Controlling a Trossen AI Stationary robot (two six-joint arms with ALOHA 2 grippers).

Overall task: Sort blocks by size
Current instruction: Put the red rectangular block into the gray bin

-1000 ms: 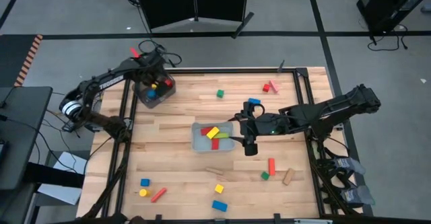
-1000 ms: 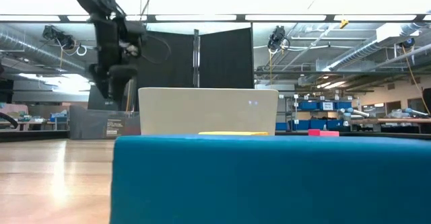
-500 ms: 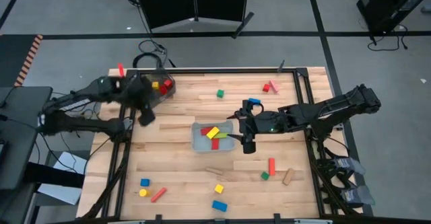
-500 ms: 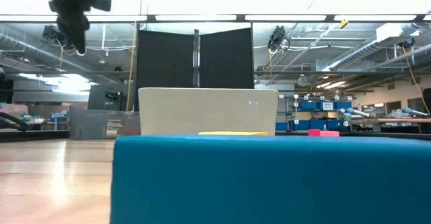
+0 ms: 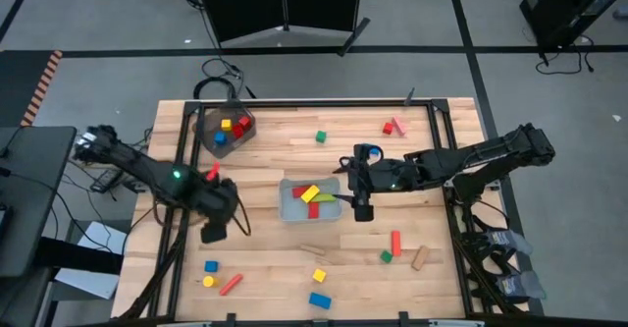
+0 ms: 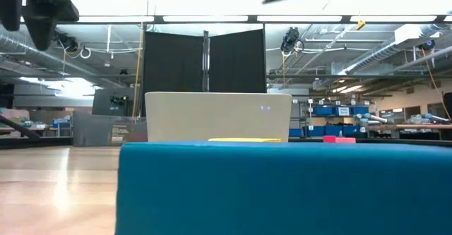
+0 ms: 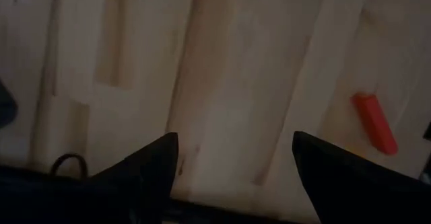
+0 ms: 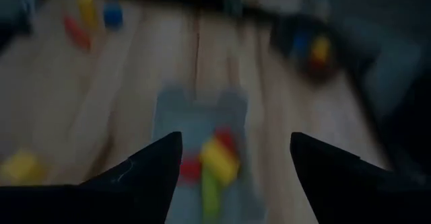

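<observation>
Where the high view looks down, left claw (image 5: 215,231) hovers over bare tabletop (image 5: 265,258), having left the bowl (image 5: 225,131) at the far-left corner; right claw (image 5: 361,209) stays beside the tray (image 5: 287,212) holding blocks (image 5: 312,198). Low view: a blue block (image 6: 282,189) hides most of the tabletop. Left wrist view: fingers (image 7: 151,167) apart, empty, near a red bar (image 7: 374,122). Right wrist view: blurred; fingers (image 8: 151,170) apart, empty, tray ahead.

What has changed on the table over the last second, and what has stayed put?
The left gripper swung away from the dark translucent bowl at the far left corner toward the near left side, jaws open and empty. The right gripper stayed open beside the grey rectangular tray. No painted wooden blocks moved.
</observation>
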